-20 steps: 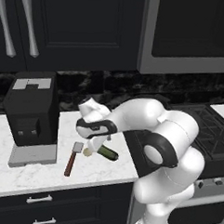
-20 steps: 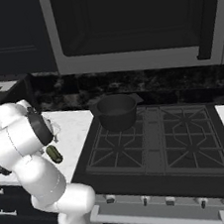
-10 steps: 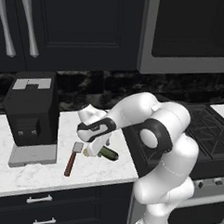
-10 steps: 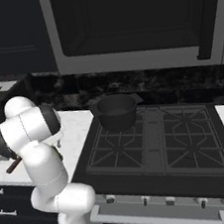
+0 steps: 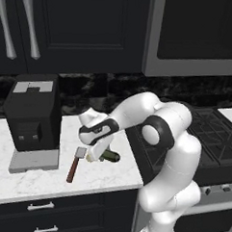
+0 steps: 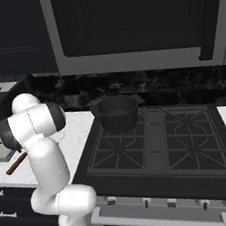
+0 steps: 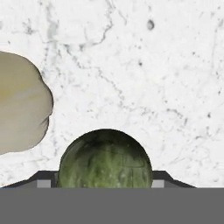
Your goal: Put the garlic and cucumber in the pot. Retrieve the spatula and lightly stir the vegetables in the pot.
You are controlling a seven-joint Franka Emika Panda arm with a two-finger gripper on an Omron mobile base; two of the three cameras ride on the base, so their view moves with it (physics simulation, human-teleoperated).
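The dark green cucumber [image 5: 112, 157] lies on the white marble counter [image 5: 47, 182], and my gripper [image 5: 99, 152] is down over its left end. In the hand view the cucumber [image 7: 105, 159] fills the gap of the gripper [image 7: 105, 180], with a fingertip [image 7: 46, 180] pressed against each side. The pale cream garlic [image 7: 19, 111] sits just beside it, untouched, and shows as a pale spot, the garlic [image 5: 89, 158], under the hand. The spatula [image 5: 75, 164] lies on the counter left of the hand, blade away from me. The dark pot [image 6: 117, 112] stands on the stove's back left burner.
A big black coffee machine [image 5: 33, 116] stands at the counter's back left. The black stove [image 6: 160, 146] lies right of the counter, under a dark microwave [image 6: 123, 23]. The spatula's handle [image 6: 16, 164] points toward the counter's front edge.
The hand has dropped onto the cucumber and its jaws have drawn in against it. The elbow has risen. Garlic, spatula and pot have not moved.
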